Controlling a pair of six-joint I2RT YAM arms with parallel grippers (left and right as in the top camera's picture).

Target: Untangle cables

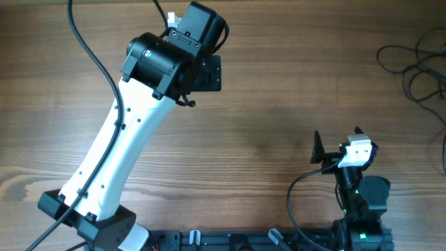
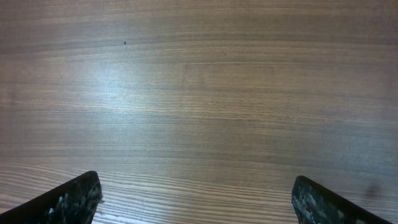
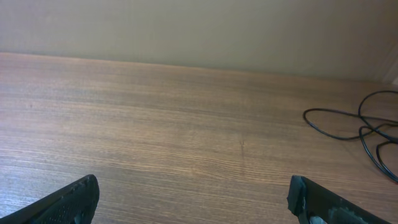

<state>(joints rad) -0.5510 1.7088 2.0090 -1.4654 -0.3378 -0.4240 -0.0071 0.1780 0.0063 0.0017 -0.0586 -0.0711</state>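
Note:
Thin black cables [image 1: 418,70] lie in tangled loose loops at the far right edge of the wooden table, partly cut off by the frame; they also show at the right of the right wrist view [image 3: 367,127]. My left gripper [image 2: 196,199] is open and empty over bare wood at the upper middle of the table, where the overhead view shows only its arm head [image 1: 185,52]. My right gripper [image 1: 336,146] is open and empty near the front right, well short of the cables; the right wrist view [image 3: 193,199] shows bare wood between its fingers.
The left arm [image 1: 118,139] stretches diagonally from its base at the front left. The right arm's base [image 1: 359,209] sits at the front right with its thick black wire [image 1: 293,202]. A pale wall lies beyond the table's far edge [image 3: 186,62].

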